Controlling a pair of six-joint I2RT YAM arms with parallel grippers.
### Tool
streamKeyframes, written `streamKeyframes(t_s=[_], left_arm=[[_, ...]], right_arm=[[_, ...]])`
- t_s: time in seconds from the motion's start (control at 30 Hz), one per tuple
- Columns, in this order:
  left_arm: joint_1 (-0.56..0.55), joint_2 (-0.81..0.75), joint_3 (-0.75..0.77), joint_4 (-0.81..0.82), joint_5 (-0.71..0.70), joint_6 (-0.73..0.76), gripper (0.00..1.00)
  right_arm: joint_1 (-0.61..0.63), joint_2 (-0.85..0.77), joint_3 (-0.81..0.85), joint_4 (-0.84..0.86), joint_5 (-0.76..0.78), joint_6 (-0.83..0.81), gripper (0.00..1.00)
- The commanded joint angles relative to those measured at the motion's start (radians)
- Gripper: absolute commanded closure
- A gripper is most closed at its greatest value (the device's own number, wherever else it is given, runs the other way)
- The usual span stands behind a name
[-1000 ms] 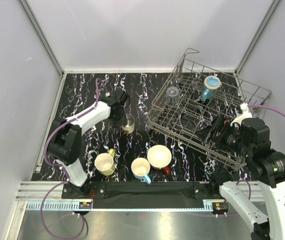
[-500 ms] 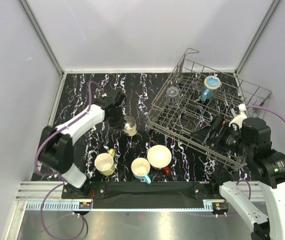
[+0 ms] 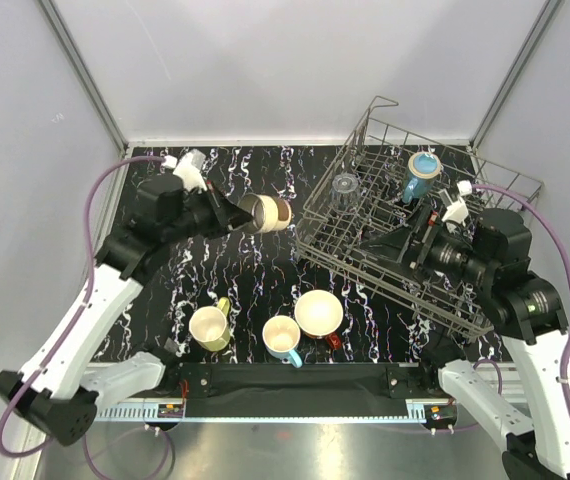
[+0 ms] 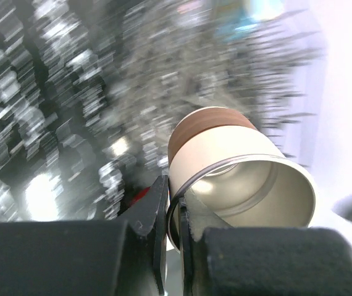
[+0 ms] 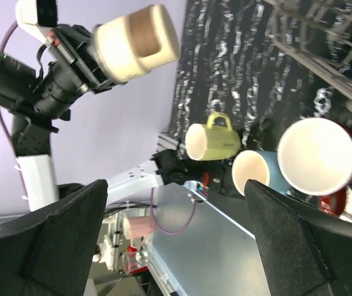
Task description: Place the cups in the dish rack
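cream-brown cup [image 3: 266, 213] in left hand [image 3: 237, 214], tipped sideways

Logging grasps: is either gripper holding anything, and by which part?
The left gripper holds the cream-and-brown cup by its rim, one finger inside the mouth, one outside. The right gripper holds nothing.

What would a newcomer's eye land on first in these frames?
The cream-brown cup, held on its side in the air, its rim pinched by the left gripper over the table, just left of its middle. Next comes the big wire dish rack at far right, with a teal cup and a clear tumbler inside. A yellow-green mug, a light-blue mug and a red mug wait near the arms' bases.
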Motion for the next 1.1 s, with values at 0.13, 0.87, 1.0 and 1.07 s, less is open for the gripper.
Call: streamKeyframes(t_s=[0.13,0.87,1.0,1.07], left_arm=[[-0.027,-0.021,-0.005,0.491,0.441,-0.032,1.0],[-0.059,0.103,-0.269,1.365,0.716,-0.459,1.0],[-0.061,0.118,-0.286,1.387,0.725,-0.471,1.0],[-0.058,0.132,-0.299,1.464,0.737,-0.522,1.0]], right_arm=[[0.006,0.055,-0.045,0.316,-0.147,0.046,0.0],[0.272,0.228,-0.042,0.6,-0.06,-0.038,0.0],[0.272,0.219,-0.043,0.633,-0.074,-0.044,0.0],[0.271,0.213,-0.048,0.662,-0.08,-0.042,0.0]])
